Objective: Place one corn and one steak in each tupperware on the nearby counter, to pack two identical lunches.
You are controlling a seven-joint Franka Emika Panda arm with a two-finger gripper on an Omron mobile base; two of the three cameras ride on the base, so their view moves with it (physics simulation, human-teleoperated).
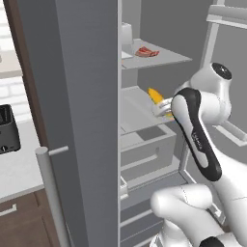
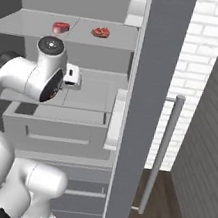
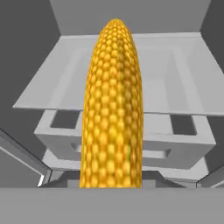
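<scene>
My gripper [image 1: 163, 106] is shut on a yellow corn [image 1: 155, 94] cob, held above the middle shelf [image 1: 137, 116] of an open fridge. In the hand view the corn [image 3: 113, 109] runs straight up the middle and hides the fingertips. On the upper shelf lie a thick pink-red steak [image 2: 61, 27] and a flat marbled steak [image 2: 100, 32]; the marbled steak [image 1: 146, 52] also shows from the left. In the right base view my hand [image 2: 71, 76] hangs over the middle shelf. The pale counter [image 1: 19, 169] lies left of the fridge. The tupperware is out of view.
The open grey fridge door [image 1: 82, 120] with its bar handle [image 1: 48, 193] stands between arm and counter. A black toaster [image 1: 7, 128] sits on the counter. A grey drawer [image 3: 124, 144] lies below the shelf. A brick wall [image 2: 204, 97] stands to the right.
</scene>
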